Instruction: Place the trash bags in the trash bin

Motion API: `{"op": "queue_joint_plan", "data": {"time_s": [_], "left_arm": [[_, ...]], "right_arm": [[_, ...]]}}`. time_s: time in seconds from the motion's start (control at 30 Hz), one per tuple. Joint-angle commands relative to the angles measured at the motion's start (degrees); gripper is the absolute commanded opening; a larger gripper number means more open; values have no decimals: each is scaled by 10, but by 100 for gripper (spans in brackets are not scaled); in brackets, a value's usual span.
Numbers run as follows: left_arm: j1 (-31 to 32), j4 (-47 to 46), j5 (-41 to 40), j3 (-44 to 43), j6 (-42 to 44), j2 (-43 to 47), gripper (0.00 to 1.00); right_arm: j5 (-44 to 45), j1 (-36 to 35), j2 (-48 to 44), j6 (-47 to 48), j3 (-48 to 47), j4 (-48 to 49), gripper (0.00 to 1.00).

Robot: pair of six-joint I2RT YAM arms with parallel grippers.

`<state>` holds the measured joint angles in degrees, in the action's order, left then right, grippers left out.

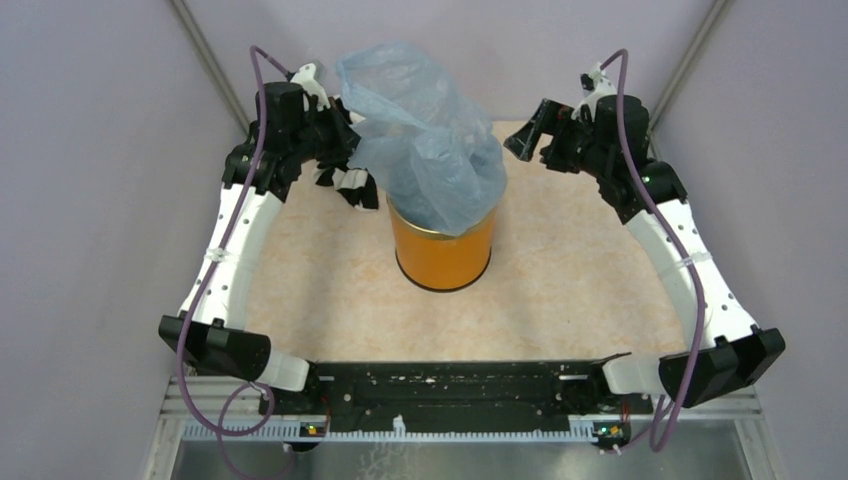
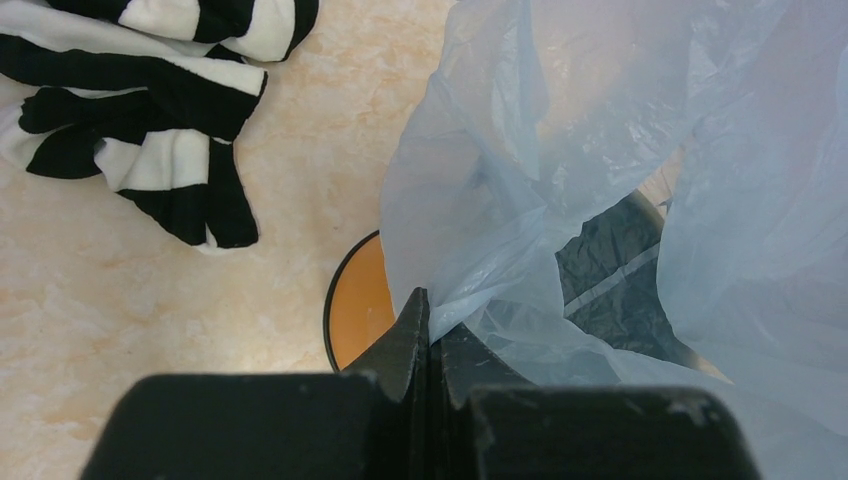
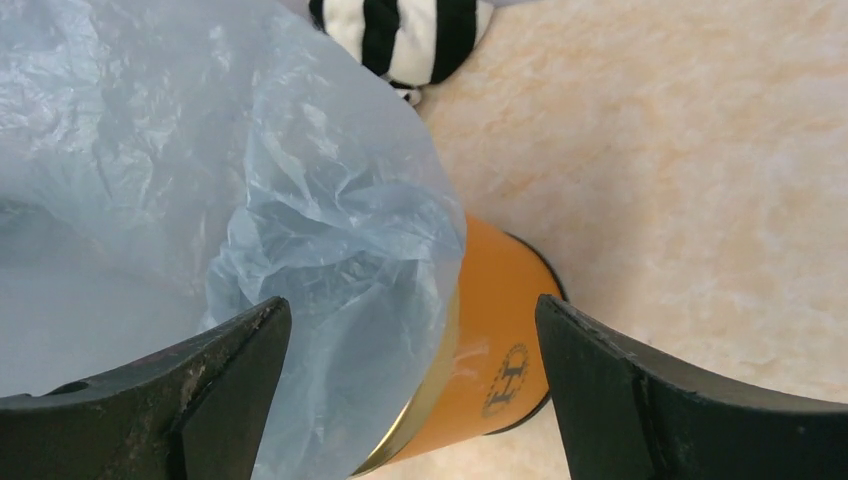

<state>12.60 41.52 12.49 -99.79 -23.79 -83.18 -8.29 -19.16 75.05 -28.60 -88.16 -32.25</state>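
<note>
The light-blue crinkly trash bag (image 1: 425, 135) stands puffed up over the mouth of the orange trash bin (image 1: 443, 250) at the table's middle, its lower part sagging into the bin. My left gripper (image 1: 352, 122) is shut on the bag's left edge. In the left wrist view the jaws (image 2: 430, 312) pinch a fold of the bag (image 2: 620, 150) above the bin's orange wall (image 2: 360, 310) and dark inside (image 2: 610, 280). My right gripper (image 1: 527, 135) hangs open to the bag's right, apart from it. Its wrist view shows the gripper (image 3: 410, 325) wide open above the bag (image 3: 200, 180) and bin (image 3: 500, 340).
A black-and-white striped cloth (image 1: 352, 188) lies on the beige table (image 1: 580, 290) just left of the bin, under my left arm; it also shows as the cloth (image 2: 150, 110) and the cloth (image 3: 400, 35). Purple walls close in the table's sides and back.
</note>
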Motion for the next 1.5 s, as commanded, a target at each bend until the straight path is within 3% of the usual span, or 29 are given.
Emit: {"op": "queue_joint_plan", "data": {"time_s": [0.0, 0.23, 0.6, 0.87, 1.0, 1.23, 1.33, 1.47], "left_arm": [[-5, -27, 8, 3, 11, -2, 0], [-6, -27, 16, 1, 5, -6, 0], [-6, -29, 24, 2, 1, -7, 0], [-6, -33, 31, 4, 0, -10, 0], [-6, -35, 35, 6, 0, -11, 0], [-6, -36, 37, 6, 1, -10, 0], [-6, -36, 38, 6, 1, -9, 0], [-6, -41, 40, 8, 1, -9, 0]], "right_arm": [[-153, 41, 10, -66, 33, 114, 93], [-245, 65, 74, -172, 77, 299, 96], [-266, 65, 113, -258, 136, 448, 98], [-270, 56, 109, -255, 132, 426, 89], [-260, 44, 104, -225, 107, 370, 75], [-228, 11, 103, -141, 49, 245, 32], [-185, -19, 96, -86, 23, 177, 22], [-85, -86, 99, 3, 9, 83, 18]]}}
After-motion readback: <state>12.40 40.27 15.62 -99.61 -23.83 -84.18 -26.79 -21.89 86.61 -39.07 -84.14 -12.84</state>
